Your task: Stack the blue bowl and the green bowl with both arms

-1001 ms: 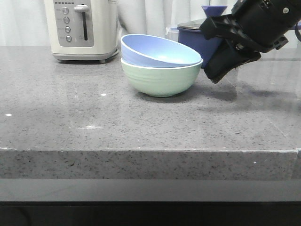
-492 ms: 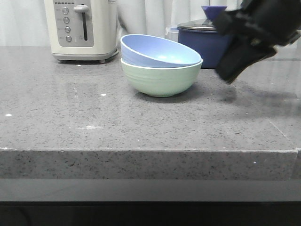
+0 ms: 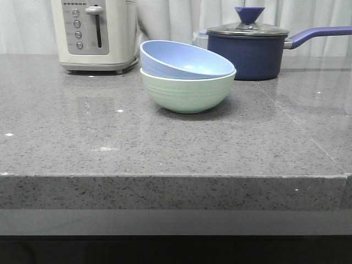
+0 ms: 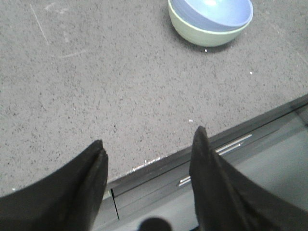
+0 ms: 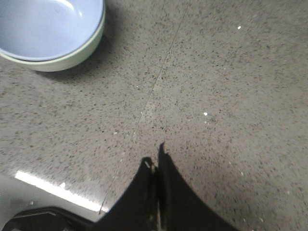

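Note:
The blue bowl [image 3: 184, 60] sits tilted inside the green bowl [image 3: 187, 92] on the grey counter; the pair also shows in the left wrist view [image 4: 211, 12] [image 4: 204, 36] and the right wrist view [image 5: 45, 26] [image 5: 67, 60]. Neither arm shows in the front view. My left gripper [image 4: 149, 144] is open and empty, over the counter's front edge, far from the bowls. My right gripper [image 5: 156, 156] is shut and empty, above bare counter, apart from the bowls.
A white toaster [image 3: 96, 33] stands at the back left. A dark navy lidded saucepan [image 3: 250, 47] with its handle pointing right stands behind the bowls at the back right. The counter's front edge [image 3: 176, 177] runs across the front view.
My right arm has drawn back to the right and out of the front view, uncovering the saucepan. The stacked bowls have not moved.

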